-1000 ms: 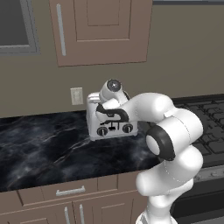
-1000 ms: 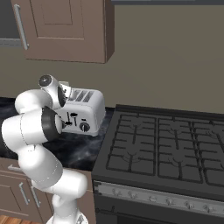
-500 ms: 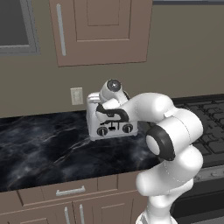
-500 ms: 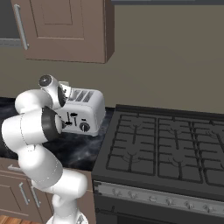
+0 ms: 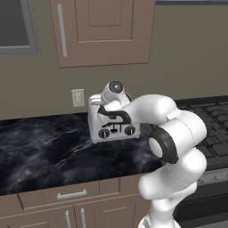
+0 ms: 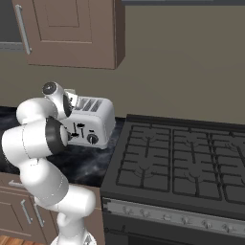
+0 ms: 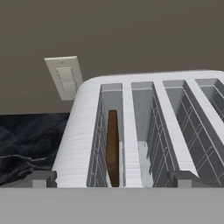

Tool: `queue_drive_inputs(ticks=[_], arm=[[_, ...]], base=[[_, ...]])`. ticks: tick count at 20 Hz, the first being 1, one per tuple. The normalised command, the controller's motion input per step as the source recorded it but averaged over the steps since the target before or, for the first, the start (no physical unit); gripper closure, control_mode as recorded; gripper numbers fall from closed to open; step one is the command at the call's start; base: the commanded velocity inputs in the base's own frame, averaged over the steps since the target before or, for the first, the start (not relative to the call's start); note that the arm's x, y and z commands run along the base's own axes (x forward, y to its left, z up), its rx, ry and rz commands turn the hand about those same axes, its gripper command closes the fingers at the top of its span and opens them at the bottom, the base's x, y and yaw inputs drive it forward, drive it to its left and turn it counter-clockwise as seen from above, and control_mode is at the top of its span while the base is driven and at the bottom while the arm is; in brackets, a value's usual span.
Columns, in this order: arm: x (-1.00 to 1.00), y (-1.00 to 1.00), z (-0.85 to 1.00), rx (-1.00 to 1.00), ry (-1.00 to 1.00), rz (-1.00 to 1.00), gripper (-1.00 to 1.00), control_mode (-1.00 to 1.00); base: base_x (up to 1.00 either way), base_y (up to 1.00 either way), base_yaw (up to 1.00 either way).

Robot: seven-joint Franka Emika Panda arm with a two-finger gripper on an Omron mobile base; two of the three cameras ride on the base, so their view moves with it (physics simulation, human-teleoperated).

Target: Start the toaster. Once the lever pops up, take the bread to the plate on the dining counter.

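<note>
The silver-white toaster (image 5: pixel 115 132) (image 6: pixel 97 123) stands on a black marble kitchen counter (image 5: pixel 40 151) against the wall, its two black knobs and small levers facing out. My white hand hangs over its top front edge. Looking down along my gripper (image 7: pixel 113 180), I see the slots of the toaster (image 7: pixel 78 144) from above. A dark brown slice of bread (image 7: pixel 112 142) stands on edge deep in the leftmost slot. Both fingertips (image 7: pixel 43 178) sit wide apart with nothing between them, so the gripper is open. The plate and the dining counter are out of view.
A black gas stove (image 6: pixel 182 162) (image 5: pixel 209 129) adjoins the counter right of the toaster. A wall outlet (image 5: pixel 78 97) (image 7: pixel 65 78) sits just left of the toaster. Brown upper cabinets (image 5: pixel 104 31) hang overhead; drawers (image 5: pixel 71 194) run under the counter edge.
</note>
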Motion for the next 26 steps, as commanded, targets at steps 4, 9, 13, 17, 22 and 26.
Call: queue_drive_inputs(ticks=[4,9,13,17,22,26], arm=[[0.00,0.00,0.00,0.00,0.00,0.00,-1.00,-1.00],[0.00,0.00,0.00,0.00,0.00,0.00,-1.00,-1.00],[0.00,0.00,0.00,0.00,0.00,0.00,-1.00,-1.00],[0.00,0.00,0.00,0.00,0.00,0.00,-1.00,-1.00],[0.00,0.00,0.00,0.00,0.00,0.00,-1.00,-1.00],[0.00,0.00,0.00,0.00,0.00,0.00,-1.00,-1.00]], base=[[0.00,0.00,0.00],[0.00,0.00,0.00],[0.00,0.00,0.00],[0.00,0.00,0.00],[0.00,0.00,0.00],[0.00,0.00,0.00]])
